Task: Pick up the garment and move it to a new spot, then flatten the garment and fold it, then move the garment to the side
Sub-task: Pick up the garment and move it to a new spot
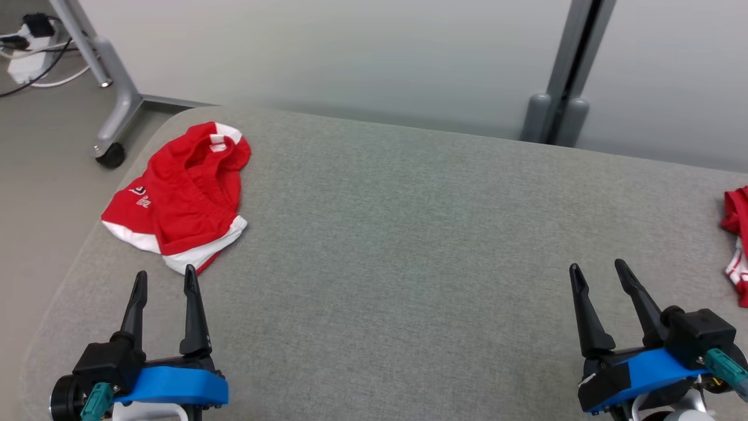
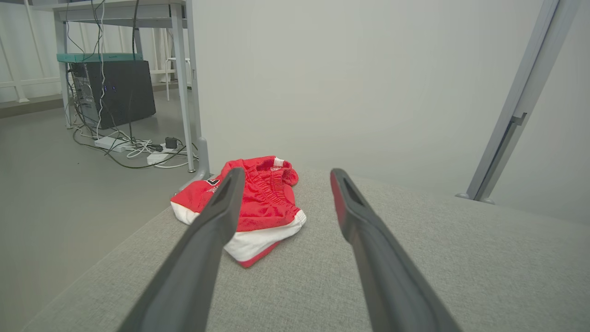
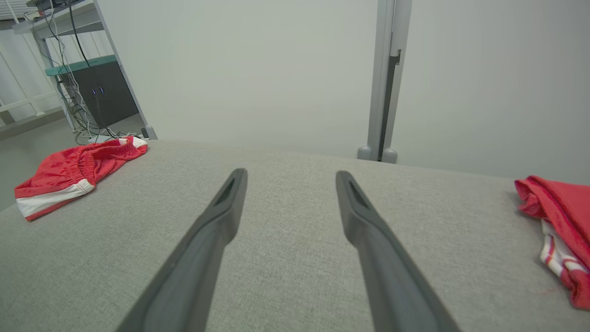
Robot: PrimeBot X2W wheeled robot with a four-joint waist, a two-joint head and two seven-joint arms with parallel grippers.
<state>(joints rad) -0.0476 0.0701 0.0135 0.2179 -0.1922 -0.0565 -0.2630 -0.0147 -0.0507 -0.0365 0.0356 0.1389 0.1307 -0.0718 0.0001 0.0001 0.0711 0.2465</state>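
- Shorts point(image 1: 181, 193): red/white, bunched at far-left corner of pad point(image 1: 409, 234), prob. next pick.
- L gripper point(image 1: 165, 272): jaws wide open, empty, tips just short of shorts' white hem.
- R gripper point(image 1: 597, 265): jaws wide open too, holds nothing, over bare pad.
- 2nd garment point(image 1: 737, 234): crumpled at pad's right edge, near R gripper; likely already set aside.
- Both arms look parked w/ tips fwd, ready to reach.

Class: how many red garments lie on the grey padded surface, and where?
2. Crumpled red-and-white shorts at the far left corner; another red-and-white garment at the right edge, partly out of frame.
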